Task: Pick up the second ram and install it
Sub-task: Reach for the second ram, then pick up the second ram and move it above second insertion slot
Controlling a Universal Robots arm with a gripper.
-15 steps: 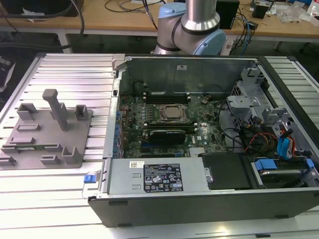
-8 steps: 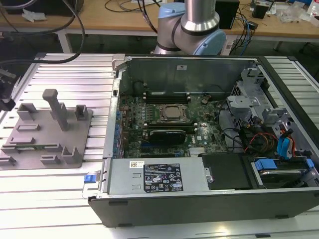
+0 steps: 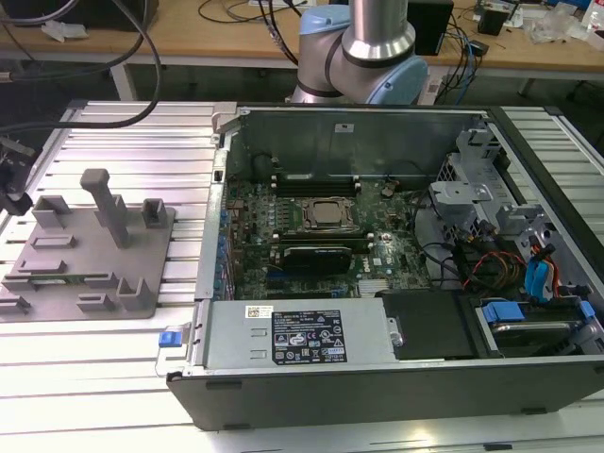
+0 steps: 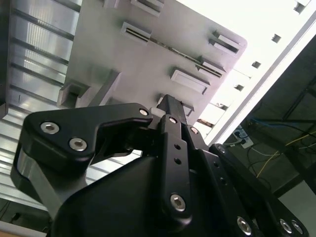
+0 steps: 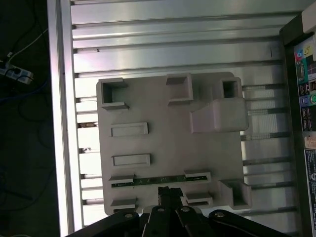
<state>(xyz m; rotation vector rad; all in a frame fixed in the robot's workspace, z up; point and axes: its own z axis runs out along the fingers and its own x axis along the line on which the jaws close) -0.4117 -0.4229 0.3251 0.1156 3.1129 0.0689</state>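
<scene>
With the fingers (image 5: 165, 193) closed and empty well above the second ram (image 5: 158, 181), seated edge-up in its slot on the grey fixture (image 5: 168, 128) on the counter (image 5: 173, 44), a full descent before they open would probably drive them onto the thin board and crack it.

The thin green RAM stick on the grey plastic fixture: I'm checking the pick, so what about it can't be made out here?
- First wrist view: the thin green RAM stick sits edge-on in the grey plastic fixture, its chips too small to see.
- Same view: how far the black gripper is above the stick cannot be told; its tip hides the gap.
- Exterior view: the stick is only a faint strip, too small.
</scene>
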